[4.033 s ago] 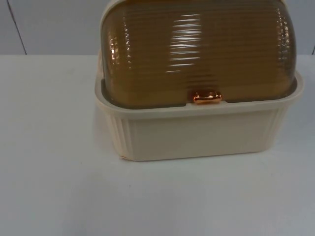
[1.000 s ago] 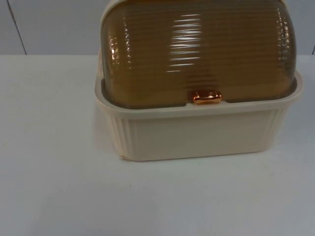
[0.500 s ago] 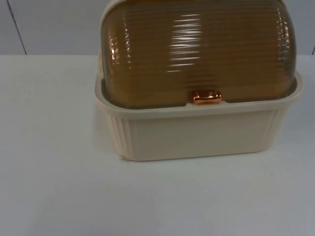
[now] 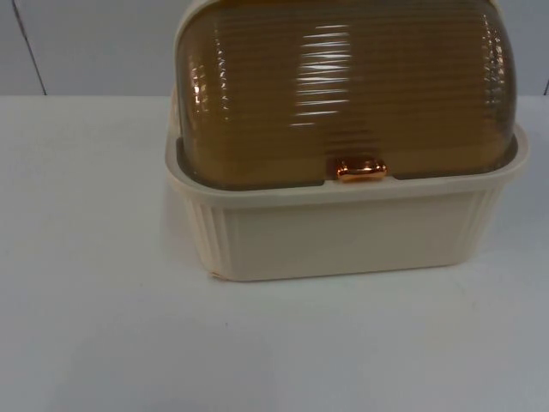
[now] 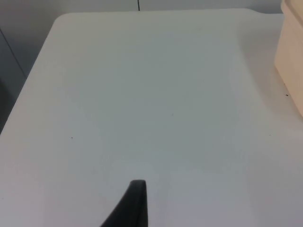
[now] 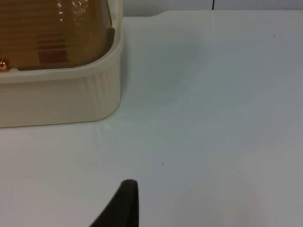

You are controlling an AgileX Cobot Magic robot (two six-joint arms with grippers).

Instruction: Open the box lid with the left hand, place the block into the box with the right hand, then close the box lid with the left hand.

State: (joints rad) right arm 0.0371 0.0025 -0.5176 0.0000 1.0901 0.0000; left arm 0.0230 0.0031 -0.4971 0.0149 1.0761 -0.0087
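So we see the box (image 4: 343,227) at 12 o'clock on the table (image 4: 103,326), lid (image 4: 343,86) shut; can't tell either gripper's finger state.

The box (image 4: 343,223) is set on the desk (image 4: 94,326), lid (image 4: 343,86) closed upon it, right of the left pincer (image 5: 137,203), left of the right pincer (image 6: 123,203).

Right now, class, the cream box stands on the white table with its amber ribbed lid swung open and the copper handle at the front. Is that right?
Not quite. The lid is closed, sitting down on the cream box, as the top view shows. The copper handle at its front and the white table are as stated.
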